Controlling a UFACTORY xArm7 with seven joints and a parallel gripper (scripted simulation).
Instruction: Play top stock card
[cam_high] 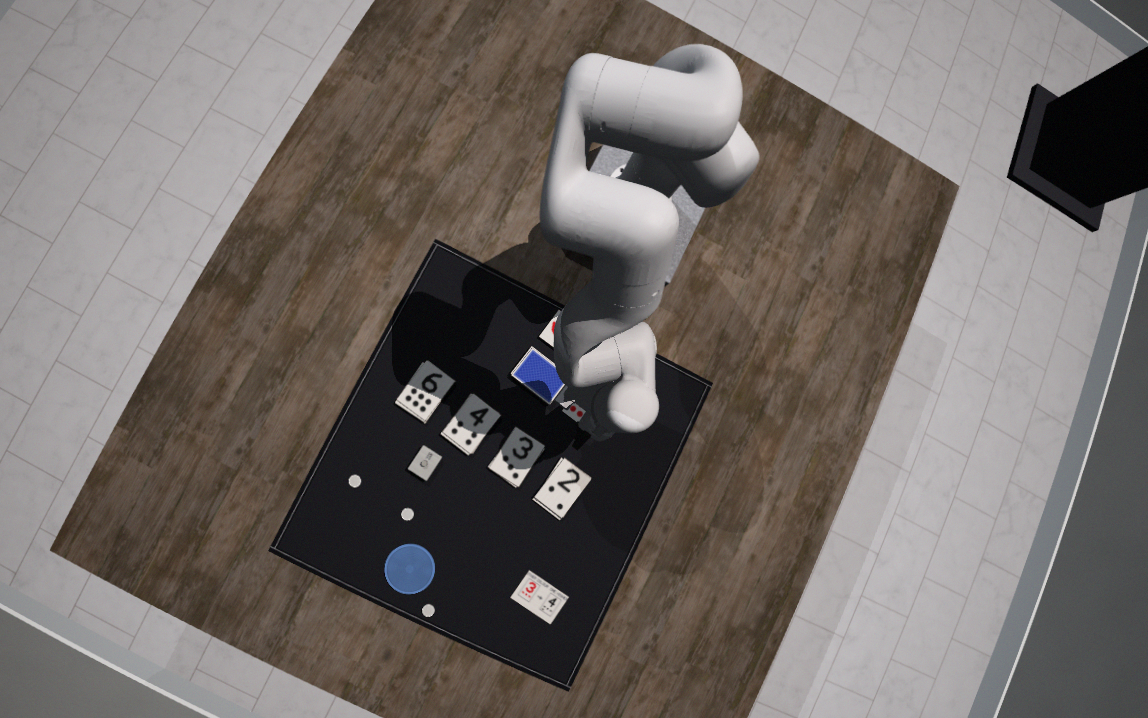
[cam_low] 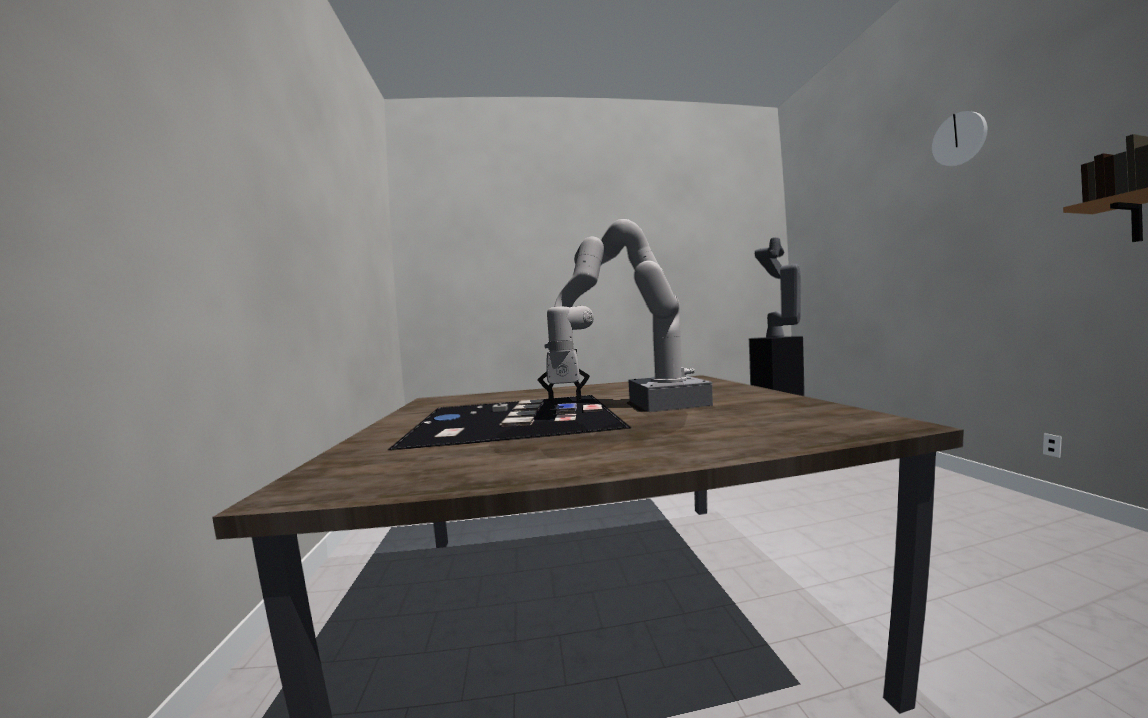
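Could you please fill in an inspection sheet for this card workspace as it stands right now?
Surface: wooden table carrying a black mat.
Job's things: blue-backed stock; face-up black piles in a row, 6, 4, 3, 2; two red cards beside the stock, mostly hidden under the arm.
Clutter: blue disc, three small white discs, small grey tile, printed 3-and-4 card.
Tool: open, holding nothing, just above the cards near the stock.
Cables: nothing seen.
Surroundings: second arm on a black pedestal, wall clock, shelf, wall socket.
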